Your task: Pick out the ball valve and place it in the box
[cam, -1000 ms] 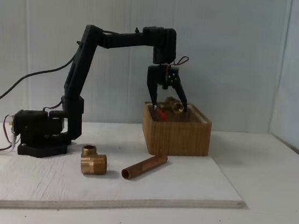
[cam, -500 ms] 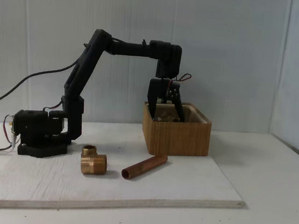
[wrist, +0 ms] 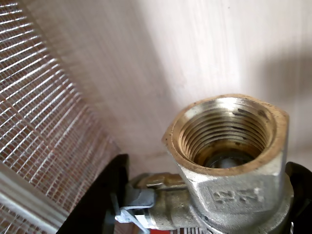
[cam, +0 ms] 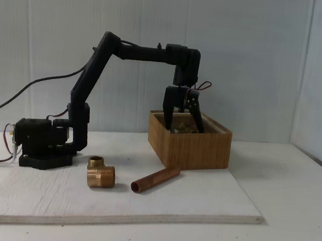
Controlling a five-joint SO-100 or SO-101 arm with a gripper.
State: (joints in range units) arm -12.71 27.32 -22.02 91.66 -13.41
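Lowered pincer point(cam: 183, 127) (inside box point(cam: 195, 148)) grips ball valve point(wrist: 229, 161)

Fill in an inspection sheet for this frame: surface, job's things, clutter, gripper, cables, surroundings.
Surface: pale wooden board on a white table.
Job's things: ball valve between the gripper fingers inside the box; threaded brass end faces the wrist camera.
Clutter: brass elbow fitting and copper pipe piece lying apart on the board.
Gripper: gripper lowered into the box, shut on the valve.
Cables: dark cable running to the arm base, red wires beside it.
Surroundings: plain white wall panels.
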